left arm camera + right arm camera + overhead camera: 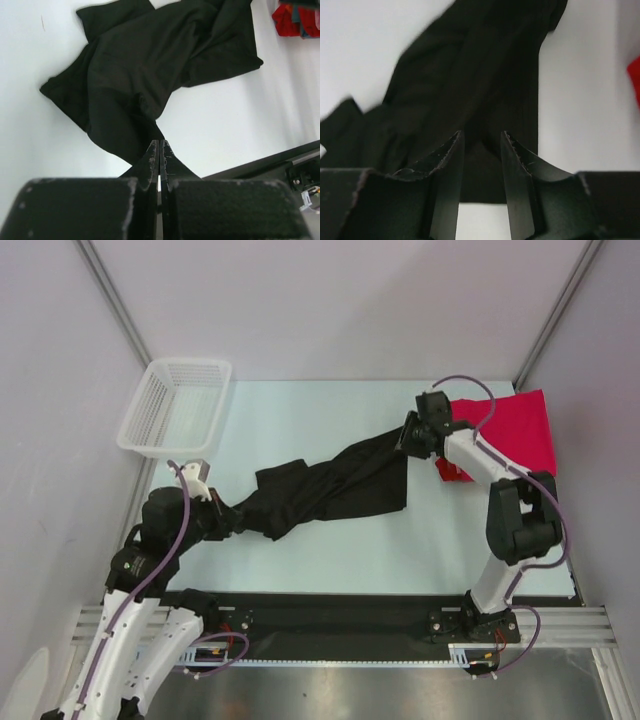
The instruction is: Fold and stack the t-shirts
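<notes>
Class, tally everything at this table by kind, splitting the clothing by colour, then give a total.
Black shirt: 1
Red shirt pile: 1
White basket: 1
Robot arms: 2 (left arm, right arm)
Total: 5

The right gripper (481, 135) is seen from behind, its 2 dark fingers (447, 170) held apart with a clear gap between them. A black t-shirt (485, 65) is spread crumpled on the white table (590, 100) beyond the fingertips, and its cloth is seen through the upper part of the gap. Whether the cloth is touched cannot be told. A sliver of red cloth (635, 80) is cut off by the right edge.
</notes>
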You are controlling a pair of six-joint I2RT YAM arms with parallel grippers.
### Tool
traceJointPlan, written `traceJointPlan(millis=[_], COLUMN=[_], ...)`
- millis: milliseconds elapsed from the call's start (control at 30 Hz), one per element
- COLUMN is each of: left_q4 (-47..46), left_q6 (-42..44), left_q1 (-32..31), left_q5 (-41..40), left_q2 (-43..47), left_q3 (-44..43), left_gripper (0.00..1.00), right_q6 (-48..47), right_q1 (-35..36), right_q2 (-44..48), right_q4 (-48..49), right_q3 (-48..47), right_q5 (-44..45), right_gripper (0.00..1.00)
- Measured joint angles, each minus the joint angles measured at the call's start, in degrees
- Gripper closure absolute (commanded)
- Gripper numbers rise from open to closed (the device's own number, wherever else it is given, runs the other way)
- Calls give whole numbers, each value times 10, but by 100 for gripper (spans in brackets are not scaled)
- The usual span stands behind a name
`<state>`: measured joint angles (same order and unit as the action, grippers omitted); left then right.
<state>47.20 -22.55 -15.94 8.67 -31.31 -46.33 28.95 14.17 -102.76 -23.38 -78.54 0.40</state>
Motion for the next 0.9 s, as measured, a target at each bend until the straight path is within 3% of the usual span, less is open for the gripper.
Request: traceJointPlan(millis=[200, 367, 900], left_q4=[-38, -76, -105], left_q6=[22, 21, 16], left_q1=[0, 0, 0], left_q5=[-11, -13, -46], left_q2=[-51, -50, -8], left_q3=[-23, 13, 33], left_gripper=[100, 100, 100], right_q6=[-10, -23, -49], right_q1=[39, 51, 72], right_q2=[88, 93, 10], right_q4=[36, 75, 178], right_q3=[138, 205, 208], right_q5=[-16, -21, -38], right_gripper=[51, 50, 46])
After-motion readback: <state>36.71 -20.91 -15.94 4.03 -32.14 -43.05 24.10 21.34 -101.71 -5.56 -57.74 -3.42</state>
